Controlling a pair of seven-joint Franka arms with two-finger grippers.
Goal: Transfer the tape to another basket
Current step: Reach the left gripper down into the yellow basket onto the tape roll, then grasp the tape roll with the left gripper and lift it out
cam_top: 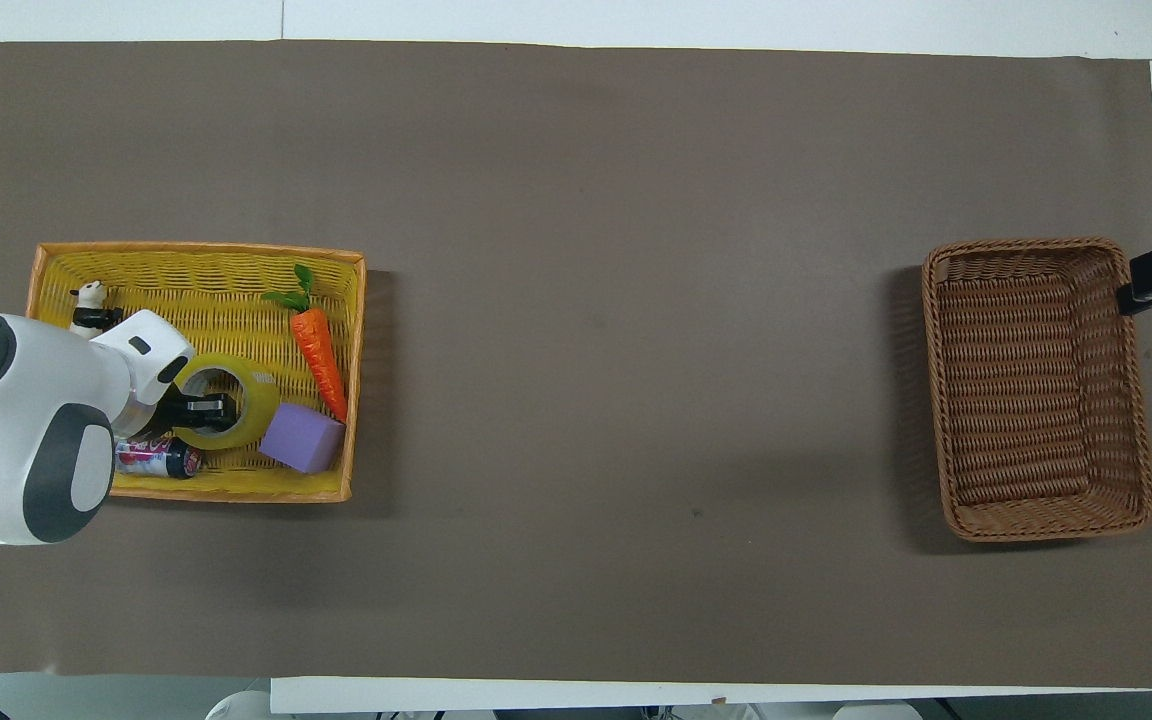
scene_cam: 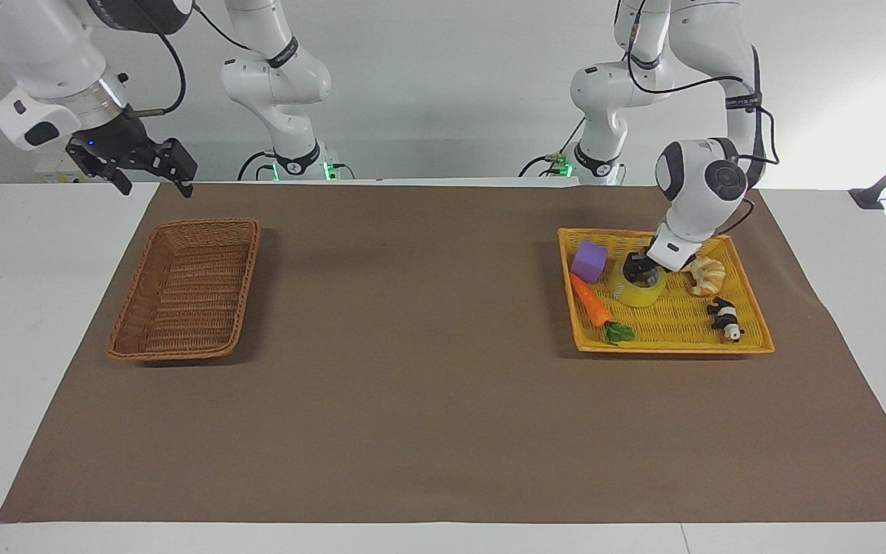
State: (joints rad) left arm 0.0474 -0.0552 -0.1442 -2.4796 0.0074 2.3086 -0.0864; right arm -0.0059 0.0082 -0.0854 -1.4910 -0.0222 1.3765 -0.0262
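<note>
Jaws of the left gripper (scene_cam: 637, 271) straddle the wall of the tape (scene_cam: 635, 294), one finger down in the core and one outside; can't tell whether they've clamped or are only around it. Tape lies flat in the yellow basket (scene_cam: 670, 348), right of centre in the facing view, lower left in the overhead one. For a clean pick I'd get a firm pinch on the wall before any lift, then go straight up: purple cube (scene_cam: 589, 260) is just beside the roll, and a can (cam_top: 151, 458) sits close to the wrist, so a sideways drag would likely shove them. Worth checking the roll doesn't tilt or swing on a one-wall pinch, then clear the rim before traversing. Same basket also holds a carrot (scene_cam: 593, 302), a pastry (scene_cam: 706, 275) and a small panda toy (scene_cam: 724, 317). Brown basket (scene_cam: 170, 355), left of centre in the facing view, holds nothing, well apart from the yellow one. Right gripper (scene_cam: 156, 185) waits in the air at that view's upper left, over the table edge by the brown basket, fingers spread and holding nothing.
</note>
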